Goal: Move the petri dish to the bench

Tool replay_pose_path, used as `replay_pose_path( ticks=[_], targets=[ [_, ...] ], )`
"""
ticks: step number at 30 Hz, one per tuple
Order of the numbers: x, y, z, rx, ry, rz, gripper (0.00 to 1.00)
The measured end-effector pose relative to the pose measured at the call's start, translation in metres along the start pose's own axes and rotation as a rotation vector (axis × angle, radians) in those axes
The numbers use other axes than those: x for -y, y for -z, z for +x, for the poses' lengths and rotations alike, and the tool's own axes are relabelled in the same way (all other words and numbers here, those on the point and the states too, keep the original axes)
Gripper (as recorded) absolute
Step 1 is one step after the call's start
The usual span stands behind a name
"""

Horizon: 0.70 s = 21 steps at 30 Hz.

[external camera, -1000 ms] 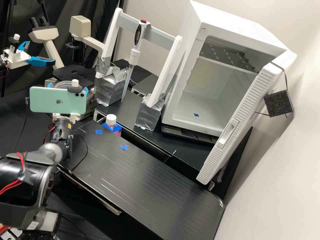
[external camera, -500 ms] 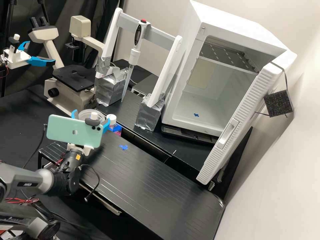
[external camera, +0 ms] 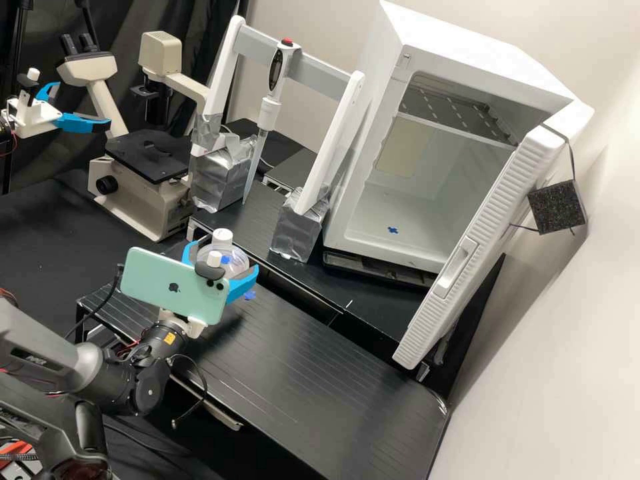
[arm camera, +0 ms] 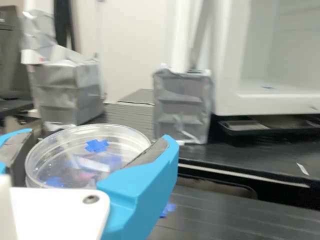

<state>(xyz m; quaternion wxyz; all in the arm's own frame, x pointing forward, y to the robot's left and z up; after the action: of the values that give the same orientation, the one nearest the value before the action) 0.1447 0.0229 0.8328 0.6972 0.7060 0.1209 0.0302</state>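
Pipette stand between microscope at left and mini fridge at right.
The pipette hangs in its stand; in front, over the tabletop, the end effector holds the petri dish, bottle behind.

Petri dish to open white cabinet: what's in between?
A blue finger of the gripper, then the silver-taped foot of the pipette stand; both views show this.

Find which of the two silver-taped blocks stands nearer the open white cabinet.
The silver-taped block right beside the cabinet; the other block stands next to the microscope.
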Motion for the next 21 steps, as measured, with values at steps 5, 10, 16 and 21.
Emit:
replay_pose_path(
  ticks=[5,10,16,21],
  targets=[
    [-0.001,-0.009,0.001,0.043,0.001,0.018,0.0],
    [0.003,-0.016,0.004,0.063,0.031,-0.019,0.0],
    [0.003,-0.025,0.007,0.097,0.027,-0.072,0.0],
    [0.0,-0.028,0.008,0.122,-0.012,-0.083,0.0]
  ],
)
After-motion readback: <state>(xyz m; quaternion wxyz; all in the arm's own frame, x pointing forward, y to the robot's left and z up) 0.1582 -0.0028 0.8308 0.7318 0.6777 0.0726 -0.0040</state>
